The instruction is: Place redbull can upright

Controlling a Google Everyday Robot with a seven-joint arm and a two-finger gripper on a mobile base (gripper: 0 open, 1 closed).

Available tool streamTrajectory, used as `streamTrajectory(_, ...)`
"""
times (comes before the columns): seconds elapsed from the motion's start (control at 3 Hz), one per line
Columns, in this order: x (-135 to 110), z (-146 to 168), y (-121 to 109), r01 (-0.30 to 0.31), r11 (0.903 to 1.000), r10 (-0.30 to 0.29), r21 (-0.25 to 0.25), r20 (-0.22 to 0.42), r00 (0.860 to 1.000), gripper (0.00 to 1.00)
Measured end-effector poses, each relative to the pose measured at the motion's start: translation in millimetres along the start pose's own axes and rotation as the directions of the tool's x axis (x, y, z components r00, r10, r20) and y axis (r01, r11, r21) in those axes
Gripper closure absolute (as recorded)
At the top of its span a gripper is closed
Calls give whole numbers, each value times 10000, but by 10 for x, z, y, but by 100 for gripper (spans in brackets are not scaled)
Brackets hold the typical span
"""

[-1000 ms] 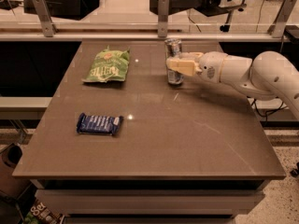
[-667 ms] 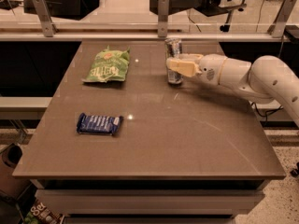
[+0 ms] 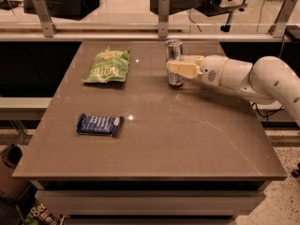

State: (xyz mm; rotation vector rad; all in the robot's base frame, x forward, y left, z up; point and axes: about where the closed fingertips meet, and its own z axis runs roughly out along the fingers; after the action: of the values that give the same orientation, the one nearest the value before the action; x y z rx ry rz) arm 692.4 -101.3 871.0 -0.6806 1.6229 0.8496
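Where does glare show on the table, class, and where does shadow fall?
Camera view: two small glare spots on the table, one beside the green chip bag, one beside the blue bar; soft shadow under the arm, right of the claw gripping the redbull can.

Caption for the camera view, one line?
Gripper grasps the upright slim silver metal can at the brown table's far side.

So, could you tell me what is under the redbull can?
Just table: the redbull can stands upright on it, gripper jaws clasping its middle. Beneath its base is hidden.
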Motion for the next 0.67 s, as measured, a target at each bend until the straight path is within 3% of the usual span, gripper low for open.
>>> streamTrajectory(0.33, 75, -51, -15, -100, 9988, 125, 470, -538, 9985, 100)
streamTrajectory(0.67, 67, -52, -13, -100, 9988, 126, 471, -539, 9985, 100)
